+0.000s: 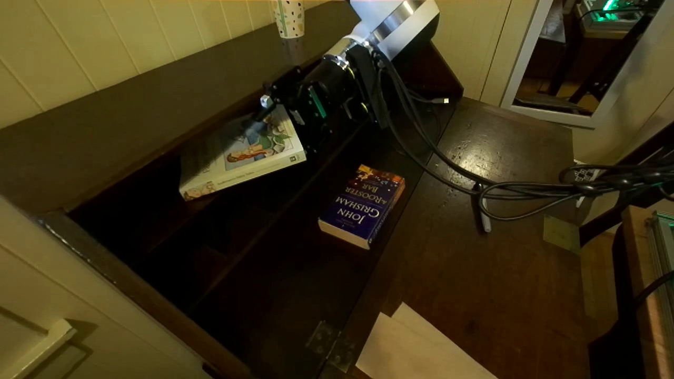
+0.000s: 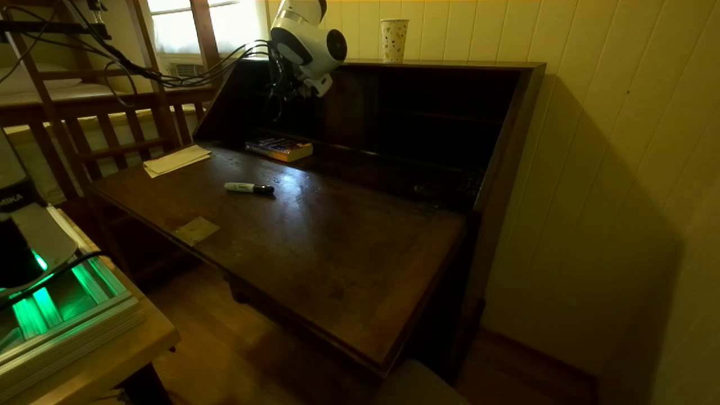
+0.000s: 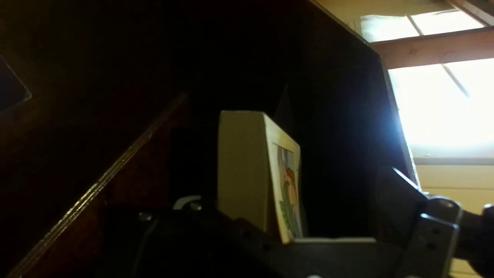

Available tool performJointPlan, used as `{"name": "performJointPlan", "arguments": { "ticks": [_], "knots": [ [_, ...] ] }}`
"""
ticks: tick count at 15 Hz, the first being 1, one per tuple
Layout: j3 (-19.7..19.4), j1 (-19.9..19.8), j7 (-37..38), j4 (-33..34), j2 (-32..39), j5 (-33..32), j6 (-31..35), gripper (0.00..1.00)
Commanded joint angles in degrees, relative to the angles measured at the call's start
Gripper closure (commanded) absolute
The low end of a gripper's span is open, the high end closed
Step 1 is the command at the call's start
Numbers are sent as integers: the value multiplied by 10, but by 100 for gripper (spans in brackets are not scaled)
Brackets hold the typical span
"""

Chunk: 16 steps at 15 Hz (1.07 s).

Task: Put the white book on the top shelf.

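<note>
The white book (image 1: 247, 152), with its colourful cover facing up, lies in the dark top recess of the bookcase (image 1: 142, 192), just under its top board. My gripper (image 1: 287, 126) is at one end of it, with one finger over the cover. In the wrist view my gripper (image 3: 293, 193) has its fingers wide apart around the white book (image 3: 243, 166), and a dark gap shows between cover and right finger. The recess also shows in an exterior view (image 2: 450, 93), where the white book is hidden and the gripper is too dark to make out.
A dark blue book (image 1: 358, 210) lies on the desk in front of the compartments. A marker (image 1: 484, 216) and folded paper (image 1: 410, 347) lie on the fold-down leaf. A patterned cup (image 1: 289, 21) stands on the top board. Cables (image 1: 437, 152) hang from the arm.
</note>
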Motion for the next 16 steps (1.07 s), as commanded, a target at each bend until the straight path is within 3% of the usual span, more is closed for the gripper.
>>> {"name": "performJointPlan", "arguments": {
  "ticks": [1,7,16],
  "knots": [
    [-6,6,45,-4,-19,-38,-2,0],
    [-7,14,63,15,-25,-89,17,0],
    [13,46,41,33,-7,-214,113,0]
  ]
}}
